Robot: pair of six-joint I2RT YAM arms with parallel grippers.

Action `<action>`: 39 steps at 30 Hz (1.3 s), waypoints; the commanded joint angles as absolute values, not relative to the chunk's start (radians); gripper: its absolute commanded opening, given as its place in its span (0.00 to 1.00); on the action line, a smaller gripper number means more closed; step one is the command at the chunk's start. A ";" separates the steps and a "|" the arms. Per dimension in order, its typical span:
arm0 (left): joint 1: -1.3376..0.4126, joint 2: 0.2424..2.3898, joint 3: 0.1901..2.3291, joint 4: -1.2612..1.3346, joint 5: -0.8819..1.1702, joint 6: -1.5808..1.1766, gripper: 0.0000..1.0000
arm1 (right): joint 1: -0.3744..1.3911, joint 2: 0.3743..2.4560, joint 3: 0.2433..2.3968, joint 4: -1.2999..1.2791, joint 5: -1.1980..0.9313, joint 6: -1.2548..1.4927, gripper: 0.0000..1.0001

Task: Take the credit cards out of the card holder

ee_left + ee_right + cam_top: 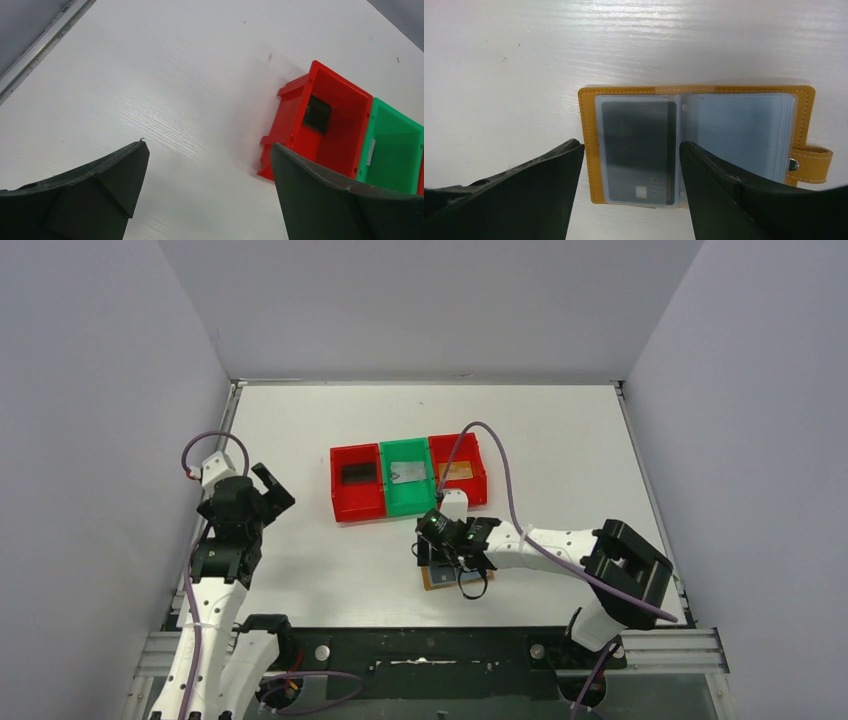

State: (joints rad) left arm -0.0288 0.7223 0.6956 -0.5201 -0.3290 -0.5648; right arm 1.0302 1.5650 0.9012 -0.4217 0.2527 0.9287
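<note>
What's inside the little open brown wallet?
The tan leather card holder lies open. One dark card sits in one clear sleeve. The other sleeves look pale; anything tucked behind them is covered.

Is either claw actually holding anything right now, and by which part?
Nothing is held. The left gripper is open above the table. The right gripper is open over the opened card holder, jaws spread wider than the dark card in its sleeve.

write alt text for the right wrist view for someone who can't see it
An open tan card holder lies flat on a white table, with a dark card visible inside the clear sleeve of its left-hand page; the right-hand sleeves look empty. The right gripper hangs above it, open, one jaw either side of the page with the card.
</note>
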 commanded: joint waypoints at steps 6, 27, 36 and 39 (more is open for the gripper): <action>-0.023 0.727 0.703 -0.468 -0.309 -0.554 0.94 | 1.060 1.667 0.956 -0.429 0.278 0.950 0.60; -0.024 0.746 0.704 -0.467 -0.295 -0.551 0.94 | 1.060 1.575 0.905 -0.241 0.155 0.966 0.24; -0.025 0.760 0.700 -0.460 -0.269 -0.545 0.94 | 1.011 1.538 0.810 -0.104 0.051 0.991 0.37; -0.025 0.765 0.702 -0.462 -0.266 -0.543 0.94 | 1.011 1.534 0.792 -0.073 0.028 0.991 0.42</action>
State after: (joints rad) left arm -0.0288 0.7609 0.6956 -0.5190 -0.2832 -0.5632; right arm 1.0157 1.5726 0.8116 -0.1623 0.0689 0.9806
